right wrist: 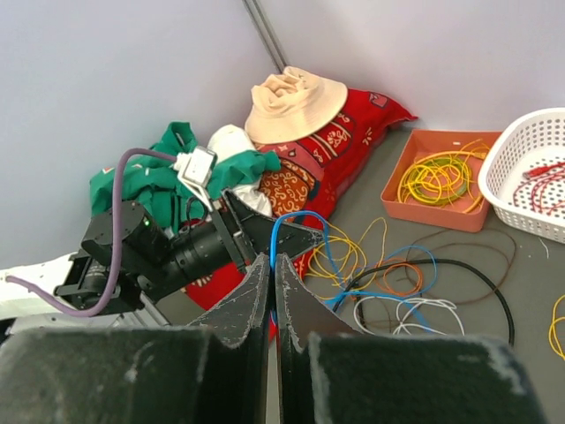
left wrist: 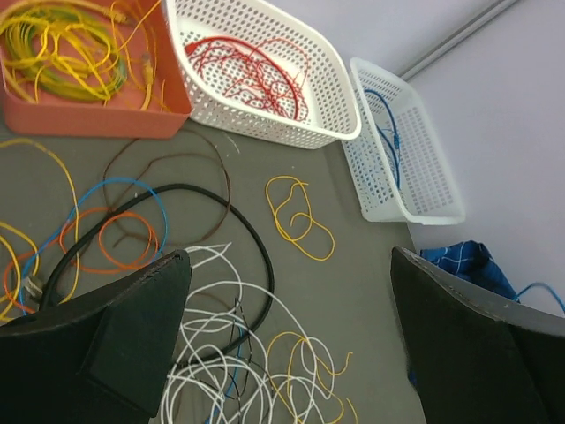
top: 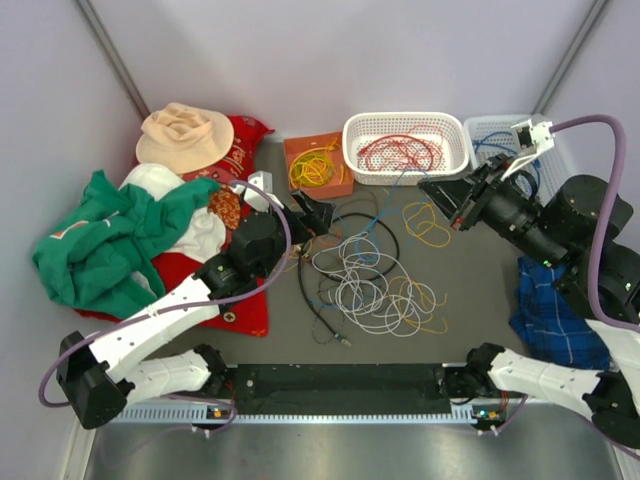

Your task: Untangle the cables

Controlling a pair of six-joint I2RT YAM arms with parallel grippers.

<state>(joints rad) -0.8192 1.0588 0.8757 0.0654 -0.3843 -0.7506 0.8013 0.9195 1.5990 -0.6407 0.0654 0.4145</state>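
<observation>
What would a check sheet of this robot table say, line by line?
Surface: grey table, wires strewn across the middle.
Job's things: loose tangle of white, yellow and black cables mid-table; yellow cables in orange tray; red cables in white basket; blue cables in second basket.
Clutter: green garment, red cloth, beige hat on the left; blue checked cloth on the right.
Grippers: left gripper open, empty; right gripper shut on blue cable.
Cables: purple hose along each arm.
Surroundings: pale walls; nothing else seen.

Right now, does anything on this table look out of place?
Yes. A heap of clothes with a beige hat crowds the left side, and a blue checked cloth lies on the right; neither belongs among the cables.
</observation>
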